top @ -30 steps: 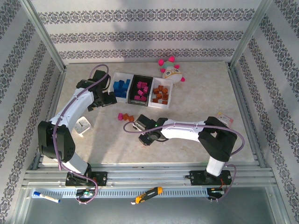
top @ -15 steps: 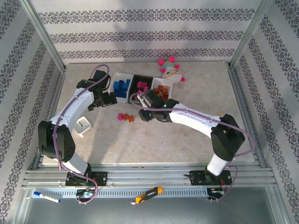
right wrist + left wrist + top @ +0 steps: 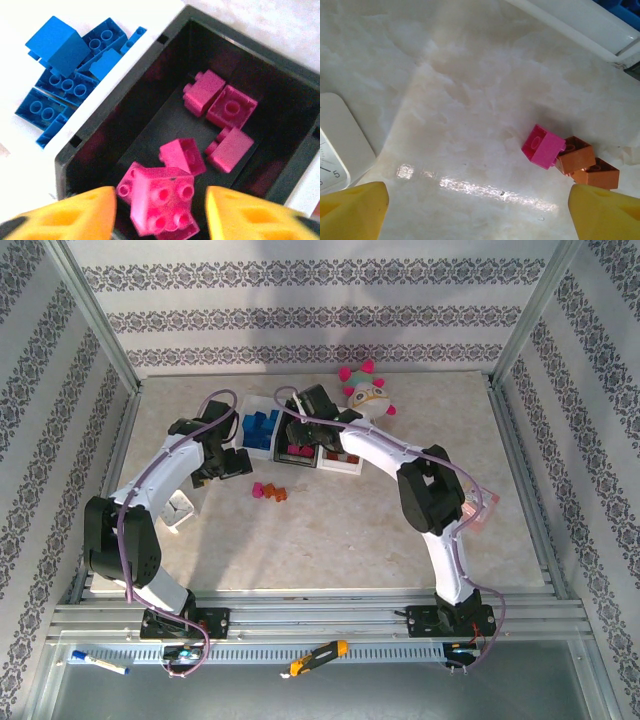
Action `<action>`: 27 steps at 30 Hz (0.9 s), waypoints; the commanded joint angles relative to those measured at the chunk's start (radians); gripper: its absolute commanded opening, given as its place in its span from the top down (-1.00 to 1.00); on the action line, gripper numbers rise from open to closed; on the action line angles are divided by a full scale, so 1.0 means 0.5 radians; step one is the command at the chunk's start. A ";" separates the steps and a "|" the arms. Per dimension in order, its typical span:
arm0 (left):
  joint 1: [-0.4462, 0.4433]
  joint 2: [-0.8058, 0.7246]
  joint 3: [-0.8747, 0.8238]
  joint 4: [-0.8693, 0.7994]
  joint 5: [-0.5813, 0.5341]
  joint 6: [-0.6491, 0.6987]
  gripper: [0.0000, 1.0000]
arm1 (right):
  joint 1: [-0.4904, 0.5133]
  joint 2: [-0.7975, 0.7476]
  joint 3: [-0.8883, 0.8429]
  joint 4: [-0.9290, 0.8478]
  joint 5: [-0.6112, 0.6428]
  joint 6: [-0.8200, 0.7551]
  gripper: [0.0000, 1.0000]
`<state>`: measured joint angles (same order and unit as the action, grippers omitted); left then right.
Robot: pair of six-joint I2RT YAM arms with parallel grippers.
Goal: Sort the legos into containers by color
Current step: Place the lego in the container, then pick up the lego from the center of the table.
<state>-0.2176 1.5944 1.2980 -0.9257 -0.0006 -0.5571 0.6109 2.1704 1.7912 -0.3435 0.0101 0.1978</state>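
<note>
- step in hand: a drop-off into the black container, as it's judged; the right tool is hung right over that container, between the two white ones in the row
- the right tool's jaws are spread, and a magenta lego is seen between them with a sliver of gap on each side; so it's read as let go, not pinched
- four or so other magenta legos are scattered on the black floor, studs facing every which way; chunky square bricks, glossy plastic
- blue legos are piled in the white container next door; no stray colours are spotted in either bin
- the left tool is held above the tabletop, jaws wide apart, nothing gripped
- on the tabletop, just short of the bins, a loose magenta lego is tilted against two orange legos; all three are bunched together, touching
- next move, probably: one brick has to be picked out of that clump without the neighbours being dragged along; a narrow, well-lined-up pinch is called for
</note>
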 commanded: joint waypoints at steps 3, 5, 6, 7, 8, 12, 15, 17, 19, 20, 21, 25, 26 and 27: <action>-0.058 0.106 0.031 0.086 0.101 0.016 -0.79 | -0.004 -0.243 -0.037 -0.032 -0.049 -0.053 -0.36; -0.083 0.175 0.060 0.095 0.116 0.036 -0.69 | 0.007 -0.401 -0.224 0.001 -0.081 -0.016 -0.42; -0.099 0.204 0.067 0.109 0.124 0.042 -0.64 | 0.015 -0.473 -0.302 0.014 -0.086 0.005 -0.43; -0.114 0.232 0.064 0.131 0.138 0.044 -0.56 | 0.027 -0.552 -0.400 0.018 -0.093 0.024 -0.44; -0.126 0.255 0.058 0.153 0.160 0.038 -0.51 | 0.041 -0.628 -0.484 0.016 -0.096 0.036 -0.44; -0.160 0.350 0.065 0.193 0.244 0.033 -0.38 | 0.111 -0.862 -0.758 0.002 -0.066 0.073 -0.46; -0.177 0.434 0.095 0.213 0.260 0.024 -0.31 | 0.159 -0.966 -0.873 -0.021 -0.029 0.106 -0.46; -0.175 0.493 0.127 0.208 0.230 -0.002 -0.24 | 0.179 -0.997 -0.906 -0.036 -0.007 0.133 -0.46; -0.174 0.544 0.164 0.206 0.183 -0.016 -0.17 | 0.191 -1.009 -0.916 -0.042 0.012 0.147 -0.46; -0.171 0.571 0.184 0.207 0.167 -0.026 -0.16 | 0.197 -1.015 -0.916 -0.041 0.021 0.150 -0.46; -0.171 0.594 0.200 0.215 0.164 -0.033 -0.15 | 0.201 -1.017 -0.914 -0.043 0.025 0.151 -0.46; -0.171 0.690 0.258 0.239 0.150 -0.043 -0.16 | 0.208 -1.018 -0.907 -0.055 0.025 0.154 -0.46; -0.172 0.718 0.267 0.238 0.159 -0.039 -0.16 | 0.210 -1.021 -0.907 -0.058 0.026 0.153 -0.46; -0.171 0.735 0.268 0.237 0.165 -0.039 -0.16 | 0.208 -1.020 -0.912 -0.061 0.023 0.149 -0.46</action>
<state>-0.2955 1.9350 1.4071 -0.8185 0.0975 -0.5613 0.7097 1.6852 1.3430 -0.3630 0.0021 0.2600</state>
